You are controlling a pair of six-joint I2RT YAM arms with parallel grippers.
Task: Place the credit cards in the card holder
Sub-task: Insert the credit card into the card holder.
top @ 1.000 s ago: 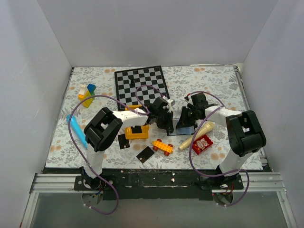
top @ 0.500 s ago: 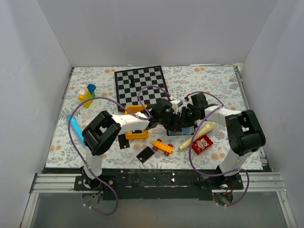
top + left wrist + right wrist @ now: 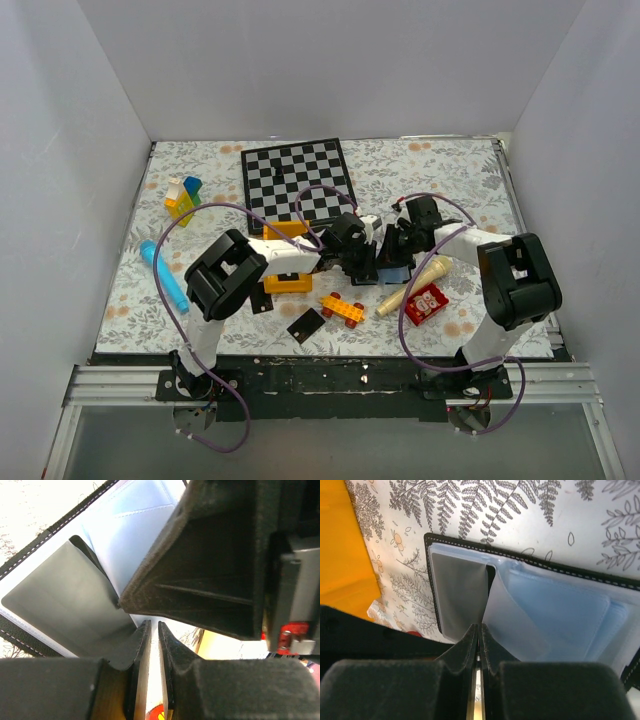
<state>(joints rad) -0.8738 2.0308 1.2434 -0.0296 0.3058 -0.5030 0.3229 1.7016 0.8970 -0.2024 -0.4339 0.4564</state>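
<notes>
The card holder lies open on the table, blue-grey inside, and also shows in the left wrist view and the right wrist view. A grey-looking card sits in its clear end pocket, also seen in the left wrist view. My right gripper is shut on the edge of a clear pocket flap and lifts it. My left gripper is shut, its tips at that card's edge. Two black credit cards lie loose on the table.
A chessboard lies behind the grippers. A yellow block, an orange toy car, a cream cone and a red box crowd the wallet. A blue tube and coloured bricks lie at the left.
My left gripper has moved slightly right until it meets the right gripper over the open card holder. The right gripper has barely moved.
</notes>
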